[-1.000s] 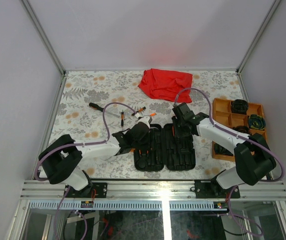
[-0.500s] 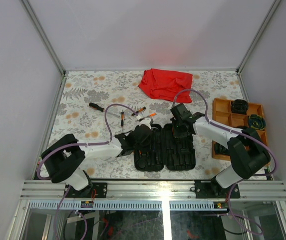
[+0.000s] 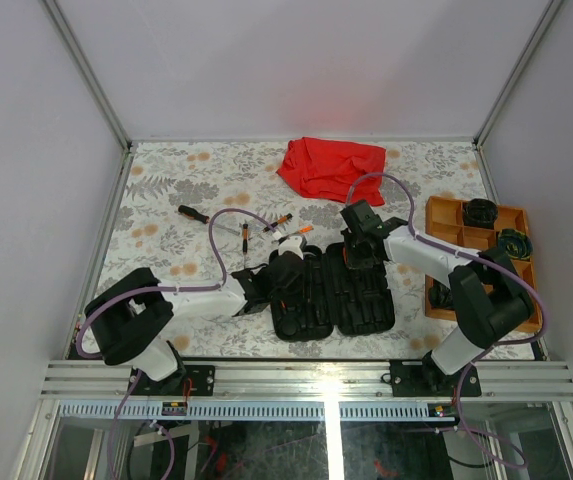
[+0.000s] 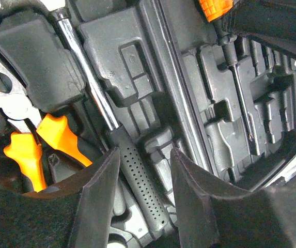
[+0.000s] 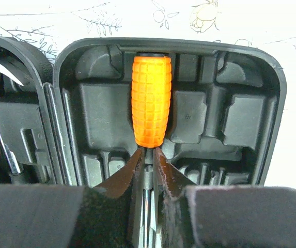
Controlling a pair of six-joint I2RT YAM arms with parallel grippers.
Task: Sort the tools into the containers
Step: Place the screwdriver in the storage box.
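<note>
The black case point(image 3: 361, 300) lies open in front of both arms. In the right wrist view an orange-handled screwdriver point(image 5: 151, 101) sits in a slot of the case point(image 5: 240, 119), and my right gripper point(image 5: 148, 156) is shut on its neck just below the handle. In the left wrist view a hammer point(image 4: 137, 175) with a steel shaft and black dotted grip lies in the case point(image 4: 117, 46). My left gripper point(image 4: 143, 155) is open, one finger on each side of that grip. Pliers point(image 4: 29, 150) with orange handles lie to its left. The orange tray point(image 3: 444, 225) stands at the right.
A red cloth point(image 3: 331, 168) lies at the back of the table. Several small screwdrivers point(image 3: 245, 238) lie loose on the flowered table left of and behind the case. The tray's compartments hold dark round items point(image 3: 481, 211). White walls close in the back and both sides.
My right gripper's jaws have narrowed onto the screwdriver's neck and the arm has shifted slightly to the left over the case. The left gripper has hardly moved.
</note>
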